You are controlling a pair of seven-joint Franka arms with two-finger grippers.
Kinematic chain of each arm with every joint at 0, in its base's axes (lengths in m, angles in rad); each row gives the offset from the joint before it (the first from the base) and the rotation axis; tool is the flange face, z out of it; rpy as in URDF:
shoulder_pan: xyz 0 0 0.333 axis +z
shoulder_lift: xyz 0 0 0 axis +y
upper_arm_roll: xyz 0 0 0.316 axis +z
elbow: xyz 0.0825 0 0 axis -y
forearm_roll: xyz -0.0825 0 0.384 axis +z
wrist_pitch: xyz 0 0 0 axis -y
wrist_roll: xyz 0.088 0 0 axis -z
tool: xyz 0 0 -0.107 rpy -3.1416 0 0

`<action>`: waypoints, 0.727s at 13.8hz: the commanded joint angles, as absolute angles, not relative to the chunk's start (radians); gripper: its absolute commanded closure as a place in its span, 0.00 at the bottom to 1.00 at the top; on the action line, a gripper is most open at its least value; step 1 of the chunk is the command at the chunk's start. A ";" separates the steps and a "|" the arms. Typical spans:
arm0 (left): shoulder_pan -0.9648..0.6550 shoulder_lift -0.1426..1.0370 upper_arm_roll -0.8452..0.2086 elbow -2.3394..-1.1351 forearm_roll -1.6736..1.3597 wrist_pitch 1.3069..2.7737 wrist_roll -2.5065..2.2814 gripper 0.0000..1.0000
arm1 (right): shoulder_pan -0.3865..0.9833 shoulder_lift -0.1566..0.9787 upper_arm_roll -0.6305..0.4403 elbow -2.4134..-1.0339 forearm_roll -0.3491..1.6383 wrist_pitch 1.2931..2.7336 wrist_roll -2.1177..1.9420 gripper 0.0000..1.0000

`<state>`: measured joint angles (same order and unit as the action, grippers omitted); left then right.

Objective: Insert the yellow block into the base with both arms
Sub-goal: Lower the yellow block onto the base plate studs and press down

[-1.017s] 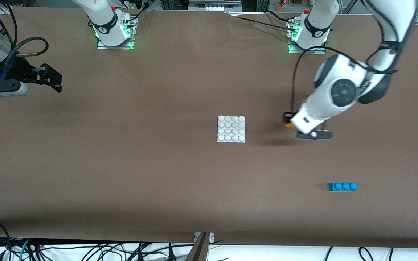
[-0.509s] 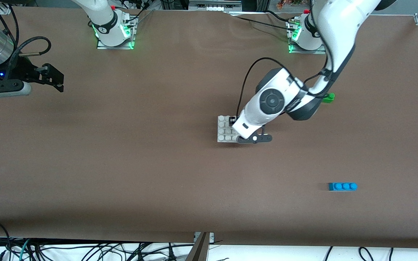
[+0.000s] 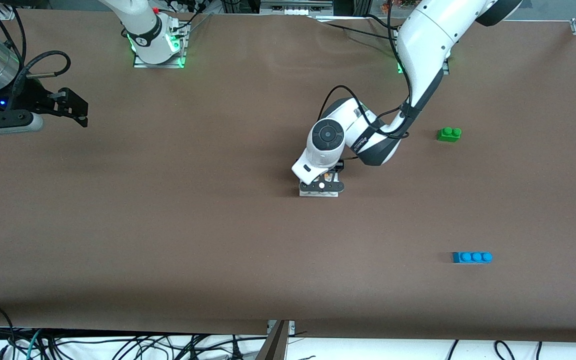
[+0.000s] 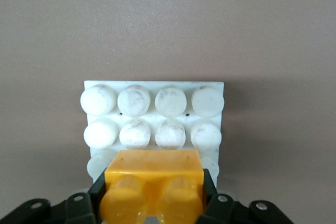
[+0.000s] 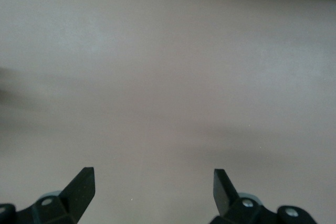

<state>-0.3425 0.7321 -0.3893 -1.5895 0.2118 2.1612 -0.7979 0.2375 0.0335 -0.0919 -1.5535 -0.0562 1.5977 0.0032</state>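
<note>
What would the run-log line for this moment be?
left tool: shut on yellow block, over base | right tool: open, waiting over bare table

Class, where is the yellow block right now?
The yellow block is clamped in the left gripper, over the white base at mid-table. In the front view the arm hides nearly all of it.

1. The yellow block point(image 4: 154, 184) is orange-yellow, its 2 round studs the same shade
2. The base point(image 4: 154, 116) is white, its round studs set in a regular grid, several smudged with grey-brown marks
3. The table point(image 3: 168, 240) is plain dull brown
4. A 2-stud brick point(image 3: 449, 134) is bright green
5. A 3-stud brick point(image 3: 472, 257) is blue
6. Both arms are white with black wrist sections; the left gripper point(image 4: 154, 208) and right gripper point(image 5: 153, 188) are black
7. Green lights glow at the arm bases point(image 3: 157, 47)
</note>
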 commanded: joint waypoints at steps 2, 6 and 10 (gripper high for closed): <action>-0.356 0.741 -0.377 -1.591 0.238 2.149 -0.804 0.78 | 0.238 0.035 -0.089 -1.542 -0.068 1.578 0.009 0.00; -0.357 0.746 -0.379 -1.601 0.239 2.148 -0.778 0.77 | 0.238 0.035 -0.089 -1.542 -0.067 1.574 0.011 0.00; -0.356 0.747 -0.379 -1.605 0.239 2.149 -0.752 0.77 | 0.238 0.035 -0.089 -1.542 -0.067 1.574 0.011 0.00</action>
